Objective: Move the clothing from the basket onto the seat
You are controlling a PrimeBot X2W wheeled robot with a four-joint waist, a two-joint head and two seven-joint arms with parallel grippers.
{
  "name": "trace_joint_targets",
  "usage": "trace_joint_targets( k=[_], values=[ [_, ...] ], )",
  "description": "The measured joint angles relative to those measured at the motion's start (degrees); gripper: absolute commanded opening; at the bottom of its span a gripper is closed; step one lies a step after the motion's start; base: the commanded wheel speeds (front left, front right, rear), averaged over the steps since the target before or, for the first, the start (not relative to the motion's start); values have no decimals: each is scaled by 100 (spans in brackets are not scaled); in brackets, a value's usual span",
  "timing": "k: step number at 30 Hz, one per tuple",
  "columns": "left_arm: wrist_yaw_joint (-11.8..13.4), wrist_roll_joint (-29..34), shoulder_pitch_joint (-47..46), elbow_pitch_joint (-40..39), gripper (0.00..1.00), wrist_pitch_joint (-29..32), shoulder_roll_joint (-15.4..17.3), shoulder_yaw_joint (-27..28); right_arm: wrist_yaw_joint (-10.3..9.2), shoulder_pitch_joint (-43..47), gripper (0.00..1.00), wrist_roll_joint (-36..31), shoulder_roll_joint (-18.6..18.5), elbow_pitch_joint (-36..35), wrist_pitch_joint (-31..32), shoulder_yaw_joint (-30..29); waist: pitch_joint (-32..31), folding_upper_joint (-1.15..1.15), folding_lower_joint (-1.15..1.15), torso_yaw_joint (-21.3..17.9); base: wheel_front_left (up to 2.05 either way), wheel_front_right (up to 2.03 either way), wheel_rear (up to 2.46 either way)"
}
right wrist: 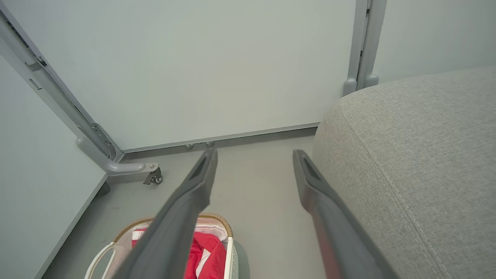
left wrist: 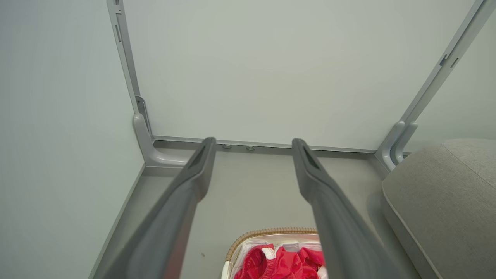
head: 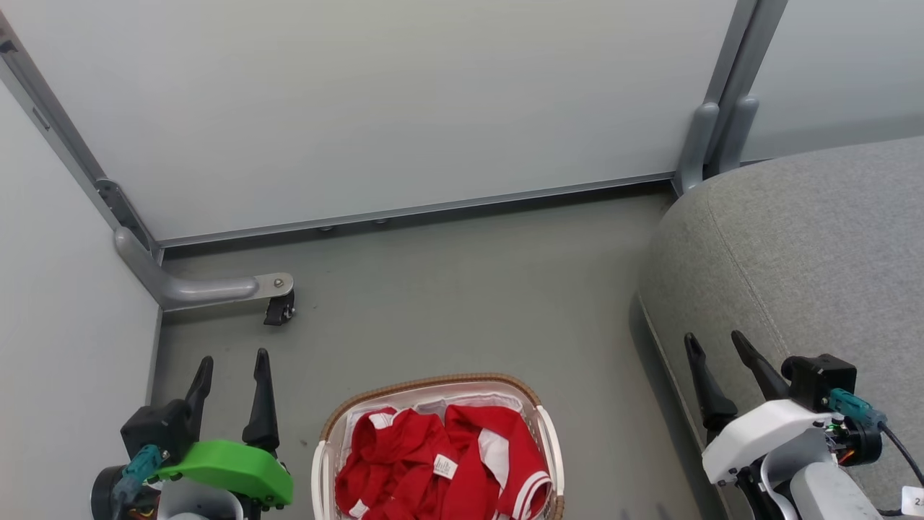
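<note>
Head view. Basket (head: pixel 433 380) standing on floor (head: pixel 469 303), at near edge, between the two arms. Clothing (head: pixel 440 462) heaped inside: red with white trim, small white tag facing up near middle of heap. White liner showing along far rim.

Seat (head: pixel 808 245) along right edge of floor, rounded corner toward back wall panel (head: pixel 361 108). Well apart from basket, with a strip of floor between.

Left gripper (head: pixel 234 355) over near left corner of floor, just beside side panel. Left of basket and apart from it. Fingers spread, tips toward back wall, green cover on wrist behind.

Right gripper (head: pixel 715 335) by near right edge of floor, over front face of seat. Fingers parted. Contact with fabric: cannot tell.

Left wrist view: fingers wide apart, floor and wall base seen through gap. Basket rim and red cloth low in view, partly behind right finger.

Right wrist view: same wide spread. Basket with clothing behind left finger, seat alongside right finger.

Grey metal foot (head: pixel 209 289) with small caster (head: pixel 278 310) at back left corner of floor.
</note>
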Motion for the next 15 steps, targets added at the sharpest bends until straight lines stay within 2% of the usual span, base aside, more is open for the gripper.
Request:
trace_joint_targets(
  k=[15],
  values=[
    [-171,746,61,100,100,-178,-141,126,1,-9,100,-651,32,143,-181,83,74,0,0,-43,0,0,0]
  ],
)
